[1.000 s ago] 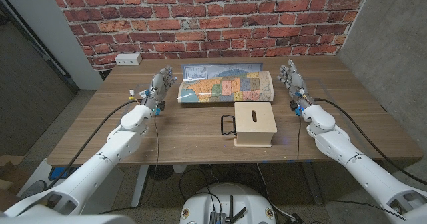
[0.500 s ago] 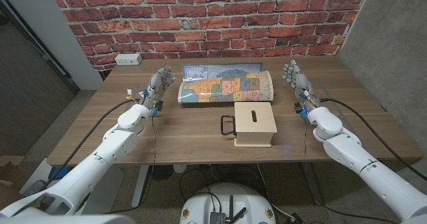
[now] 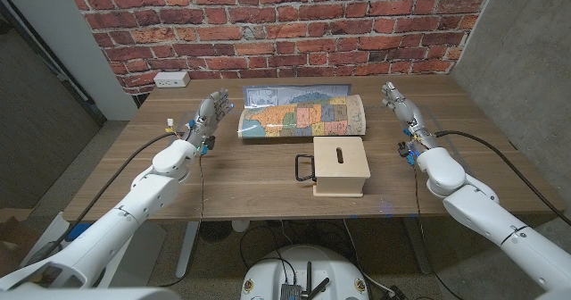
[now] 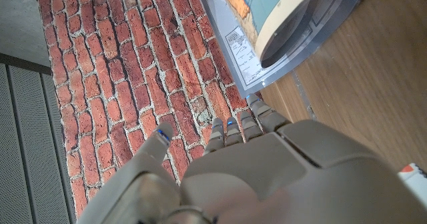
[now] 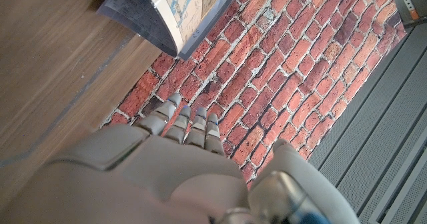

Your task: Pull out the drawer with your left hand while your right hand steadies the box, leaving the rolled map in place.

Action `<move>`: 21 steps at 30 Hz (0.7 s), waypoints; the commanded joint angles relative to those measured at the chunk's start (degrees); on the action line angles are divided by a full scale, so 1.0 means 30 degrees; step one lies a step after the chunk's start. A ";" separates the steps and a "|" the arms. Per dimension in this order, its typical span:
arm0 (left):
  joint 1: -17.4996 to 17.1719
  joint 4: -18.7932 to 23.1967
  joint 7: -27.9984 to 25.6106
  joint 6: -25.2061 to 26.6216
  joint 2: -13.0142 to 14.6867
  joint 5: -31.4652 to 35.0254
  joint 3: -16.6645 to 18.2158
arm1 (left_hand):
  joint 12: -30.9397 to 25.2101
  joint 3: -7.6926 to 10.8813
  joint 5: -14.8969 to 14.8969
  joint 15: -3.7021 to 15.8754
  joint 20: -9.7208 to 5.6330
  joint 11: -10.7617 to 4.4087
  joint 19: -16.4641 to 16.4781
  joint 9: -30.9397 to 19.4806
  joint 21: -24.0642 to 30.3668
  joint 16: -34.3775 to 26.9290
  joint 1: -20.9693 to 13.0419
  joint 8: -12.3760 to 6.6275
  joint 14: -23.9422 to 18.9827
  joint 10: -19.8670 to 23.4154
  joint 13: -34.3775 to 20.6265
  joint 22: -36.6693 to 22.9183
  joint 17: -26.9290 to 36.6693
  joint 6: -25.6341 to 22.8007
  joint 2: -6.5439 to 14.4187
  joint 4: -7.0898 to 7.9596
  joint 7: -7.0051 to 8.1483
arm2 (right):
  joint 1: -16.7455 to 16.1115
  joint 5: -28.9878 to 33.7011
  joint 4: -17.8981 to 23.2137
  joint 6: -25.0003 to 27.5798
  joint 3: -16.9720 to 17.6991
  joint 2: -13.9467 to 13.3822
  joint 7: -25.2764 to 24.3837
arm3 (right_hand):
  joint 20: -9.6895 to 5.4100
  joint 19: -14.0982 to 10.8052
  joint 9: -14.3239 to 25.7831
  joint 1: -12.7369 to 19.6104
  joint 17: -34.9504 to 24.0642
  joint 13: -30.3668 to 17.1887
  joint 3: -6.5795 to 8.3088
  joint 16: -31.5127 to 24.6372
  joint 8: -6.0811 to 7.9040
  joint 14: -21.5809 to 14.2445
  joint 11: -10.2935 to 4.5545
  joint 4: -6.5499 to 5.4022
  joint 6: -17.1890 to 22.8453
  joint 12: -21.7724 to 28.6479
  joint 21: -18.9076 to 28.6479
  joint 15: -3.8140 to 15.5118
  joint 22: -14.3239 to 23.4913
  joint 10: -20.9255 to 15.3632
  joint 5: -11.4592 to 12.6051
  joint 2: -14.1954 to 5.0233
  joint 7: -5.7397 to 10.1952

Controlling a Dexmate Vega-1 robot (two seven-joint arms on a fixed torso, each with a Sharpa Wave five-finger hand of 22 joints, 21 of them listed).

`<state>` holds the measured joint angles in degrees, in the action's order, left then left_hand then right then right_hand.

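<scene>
A pale wooden box (image 3: 341,163) with a slot in its top stands near the table's front middle. Its black drawer handle (image 3: 305,168) sticks out on the robot's left side. Behind it lies the rolled map (image 3: 302,115), colourful, partly unrolled; its open end shows in the left wrist view (image 4: 300,24) and the right wrist view (image 5: 175,7). My left hand (image 3: 209,117) hovers left of the map, fingers spread, holding nothing. My right hand (image 3: 403,114) stands right of the map and behind the box, fingers extended, holding nothing. Both hands are apart from the box.
A white power strip (image 3: 171,79) lies at the table's back left corner by the brick wall (image 3: 285,23). Cables trail from both forearms over the table (image 3: 250,179). A concrete wall stands to the right.
Both forearms have swung slightly outward and the hands drifted a little; the right hand moved a bit to the right. Box and map have not moved.
</scene>
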<state>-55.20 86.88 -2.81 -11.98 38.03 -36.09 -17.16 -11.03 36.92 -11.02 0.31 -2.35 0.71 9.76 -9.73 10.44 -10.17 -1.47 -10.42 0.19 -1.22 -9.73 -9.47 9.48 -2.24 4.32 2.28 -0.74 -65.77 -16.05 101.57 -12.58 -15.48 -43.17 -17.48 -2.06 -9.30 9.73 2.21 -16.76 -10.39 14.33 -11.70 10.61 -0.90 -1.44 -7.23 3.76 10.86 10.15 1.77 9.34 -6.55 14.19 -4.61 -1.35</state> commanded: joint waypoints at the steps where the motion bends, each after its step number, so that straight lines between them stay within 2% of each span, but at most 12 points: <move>1: -0.0733 0.0923 -0.0822 0.0098 0.0357 0.0167 0.0401 | -0.0099 -0.0011 -0.0059 0.0058 -0.0805 0.0034 0.0214 -0.0066 0.0172 -0.0073 -0.0142 -0.0065 -0.0188 0.0129 -0.0093 -0.0044 0.0049 -0.0124 0.1081 -0.0148 -0.0026 | -0.2341 0.2432 0.2690 0.0751 0.1156 -0.1539 -0.1061 | -0.0770 -0.0136 0.0066 0.0196 0.0046 -0.0060 0.0187 -0.0097 0.0106 -0.0164 -0.0014 0.0073 0.0235 0.0107 0.0164 0.0429 0.0053 -0.0228 0.0139 -0.0675 0.0009; 14: -0.0930 0.1648 -0.1069 0.0624 0.0670 0.0465 0.0324 | -0.0096 0.0060 -0.0043 0.0103 -0.0831 -0.0077 0.0272 -0.0067 0.0170 -0.0041 -0.0217 -0.0055 -0.0272 0.0257 -0.0095 -0.0043 0.0036 -0.0183 0.1052 -0.0318 -0.0039 | -0.5541 0.5141 0.5342 0.1920 0.2904 -0.2364 -0.1908 | -0.0843 -0.0246 0.0061 0.0429 0.0265 -0.0059 0.0359 -0.0067 0.0132 -0.0297 -0.0157 0.0279 0.0450 0.0125 0.0195 0.0606 0.0051 -0.0396 0.0139 -0.0670 0.0150; 21: -0.0900 0.1698 -0.0912 0.0631 0.0820 0.0568 0.0333 | -0.0083 0.0106 -0.0034 0.0120 -0.0860 -0.0088 0.0278 -0.0068 0.0158 -0.0023 -0.0281 -0.0047 -0.0306 0.0291 -0.0096 -0.0042 0.0024 -0.0205 0.1040 -0.0441 -0.0016 | -0.6549 0.6843 0.6163 0.2325 0.3293 -0.2256 -0.2159 | -0.0873 -0.0237 0.0060 0.0498 0.0330 -0.0059 0.0411 -0.0045 0.0119 -0.0299 -0.0227 0.0343 0.0464 0.0111 0.0187 0.0617 0.0050 -0.0397 0.0134 -0.0666 0.0193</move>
<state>-57.50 90.63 -5.51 -10.51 39.47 -35.13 -16.22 -11.02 36.98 -11.02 0.61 -2.04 0.30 10.06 -9.73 10.44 -10.15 -1.92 -10.42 -0.11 -0.81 -9.73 -9.46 9.48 -2.23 4.77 1.40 -0.74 -79.71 -4.40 115.12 -8.61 -8.31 -49.20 -22.05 -2.27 -9.52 9.73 3.05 -15.68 -10.40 15.20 -11.69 10.61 -1.58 -2.05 -6.36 4.59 10.86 10.53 1.84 9.34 -7.16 14.19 -5.00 -0.96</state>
